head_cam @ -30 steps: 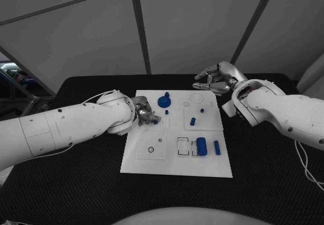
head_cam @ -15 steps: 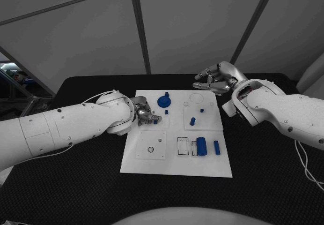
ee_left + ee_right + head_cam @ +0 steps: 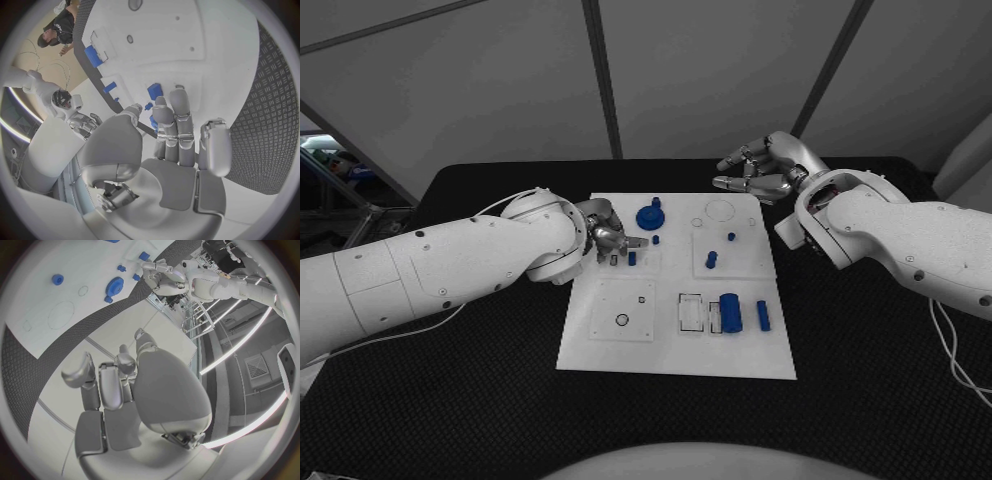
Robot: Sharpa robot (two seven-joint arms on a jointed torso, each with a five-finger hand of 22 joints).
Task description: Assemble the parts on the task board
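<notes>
The white task board (image 3: 675, 350) lies mid-table. My left hand (image 3: 609, 240) hovers over its left far part with fingers nearly closed (image 3: 178, 125) and nothing in them. A small blue peg (image 3: 630, 257) stands just beside its fingertips, apart from them. A round blue gear part (image 3: 651, 216) sits beyond it, and a tiny blue peg (image 3: 656, 239) next to it. My right hand (image 3: 764, 168) hangs past the board's far right corner, fingers loosely bent (image 3: 115, 385), holding nothing.
On the board's right half lie a small peg (image 3: 731, 237), a short blue piece (image 3: 711, 259), a thick blue cylinder (image 3: 730, 311) and a slim blue bar (image 3: 763, 315). A black ring (image 3: 622, 320) lies near left. Black table (image 3: 473, 380) surrounds the board.
My left hand has shifted a little away from the small blue peg; the peg now stands alone on the board. The right hand has stayed put.
</notes>
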